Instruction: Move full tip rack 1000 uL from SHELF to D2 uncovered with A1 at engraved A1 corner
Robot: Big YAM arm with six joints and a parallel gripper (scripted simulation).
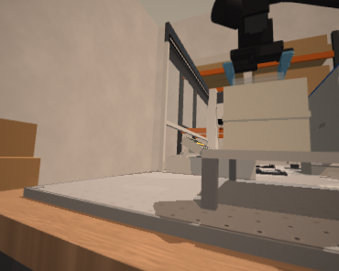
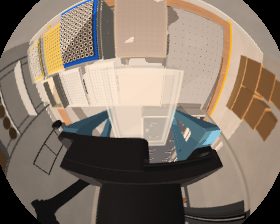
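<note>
My gripper [image 1: 256,75] reaches down from above over the raised shelf [image 1: 273,157], its blue fingers on either side of a clear cover [image 1: 266,98]. It is shut on that cover, which hangs in the air behind a beige box standing on the shelf. In the wrist view the pale cover [image 2: 143,99] lies between the blue fingers. What the box holds is hidden.
A blue-edged rack stands right of the held cover [image 1: 330,114] and also shows in the wrist view [image 2: 80,30], with a yellow rack [image 2: 52,46] beside it. Another beige item [image 2: 140,26] lies beyond. The perforated deck [image 1: 172,192] spreads below the shelf. A metal frame [image 1: 181,92] stands behind.
</note>
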